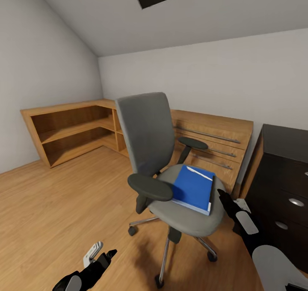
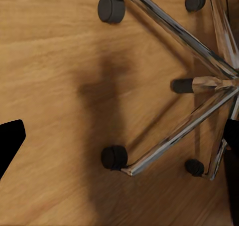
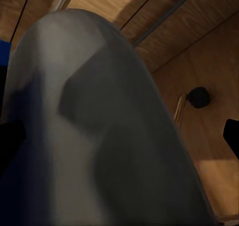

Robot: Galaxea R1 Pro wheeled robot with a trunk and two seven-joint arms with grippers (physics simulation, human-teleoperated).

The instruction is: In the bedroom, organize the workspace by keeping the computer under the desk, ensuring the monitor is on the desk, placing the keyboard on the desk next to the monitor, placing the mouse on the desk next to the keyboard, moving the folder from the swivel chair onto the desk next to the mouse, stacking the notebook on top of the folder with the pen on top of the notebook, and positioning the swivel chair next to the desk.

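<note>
Swivel chair (image 1: 171, 171) mid-floor, load on seat; both hands low beside it.

Grey upholstered seat and tall back, black moulded armrests, chrome five-star base on black casters over glossy wood-plank floor (image 1: 51, 205). Flat bright blue folder (image 1: 193, 188) lying on seat, thin white page edge (image 1: 212, 193) showing along its right side, slim white pen (image 1: 199, 173) across the folder's far corner. Right hand (image 1: 225, 199) just beside the seat's right rim, close to the folder's edge, not touching it; opening cannot be told. Left hand (image 1: 102, 255) low over floor, well apart from chair; opening likewise unclear. Glossy black counter (image 1: 282, 188) with drawers and silver knobs at right. Light-wood shelving (image 1: 72, 130) along the walls.
</note>
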